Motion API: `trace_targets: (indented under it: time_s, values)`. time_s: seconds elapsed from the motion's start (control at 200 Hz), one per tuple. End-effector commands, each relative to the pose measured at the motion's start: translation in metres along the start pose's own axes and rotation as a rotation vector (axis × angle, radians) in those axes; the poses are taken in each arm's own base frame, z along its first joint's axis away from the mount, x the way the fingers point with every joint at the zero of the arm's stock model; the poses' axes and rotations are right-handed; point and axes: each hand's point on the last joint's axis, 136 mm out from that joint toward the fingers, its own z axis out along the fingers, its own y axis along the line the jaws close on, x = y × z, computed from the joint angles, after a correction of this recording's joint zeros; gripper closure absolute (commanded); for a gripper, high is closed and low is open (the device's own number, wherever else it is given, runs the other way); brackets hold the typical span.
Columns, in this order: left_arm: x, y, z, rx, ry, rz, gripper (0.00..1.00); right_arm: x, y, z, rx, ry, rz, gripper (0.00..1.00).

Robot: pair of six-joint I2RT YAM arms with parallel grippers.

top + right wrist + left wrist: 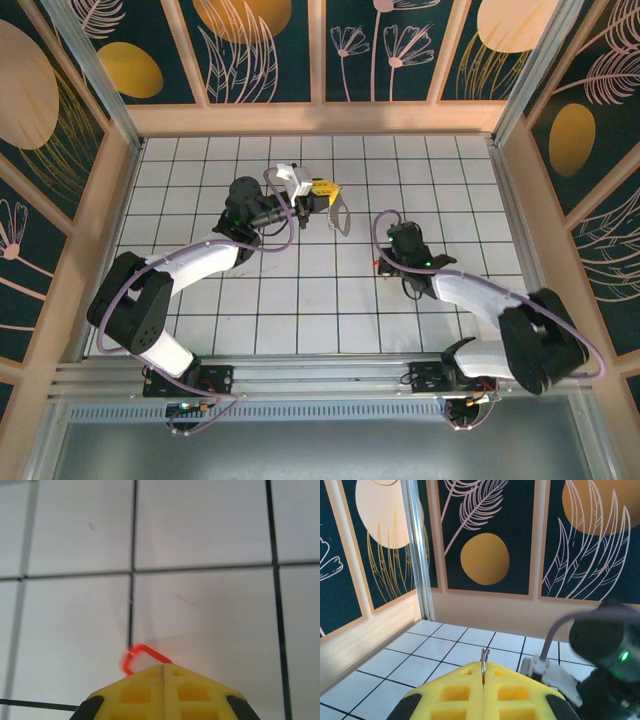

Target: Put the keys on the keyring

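The left hand (pixel 484 676) was clamped on the keyring (pixel 483 659) over the far middle of the table (pixel 300 295), while the right hand (pixel 165 670), its fingers together, pinched the red key (pixel 141 655) close above the tiles.

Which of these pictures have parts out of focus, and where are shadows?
Left wrist view: the thin silver metal keyring pinched in the shut left tool is sharp, while the dark right arm beyond it is blurred. Right wrist view: the small red key at the shut right tool looks soft, with a faint shadow on the white tiled table. Top view: sharp and evenly lit.
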Motion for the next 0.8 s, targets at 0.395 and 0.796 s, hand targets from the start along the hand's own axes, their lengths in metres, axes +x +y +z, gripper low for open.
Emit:
trace_targets:
  time_s: [0.395,0.796]
  values:
    - [-0.022,-0.007,0.005,0.028,-0.041,0.040,1.00,-0.089,0.050,-0.077,-0.402,-0.289,-0.001,1.00]
    - [-0.014,-0.012,0.009,0.054,0.000,0.037,1.00,-0.119,0.081,-0.136,-0.779,-0.421,-0.037,1.00]
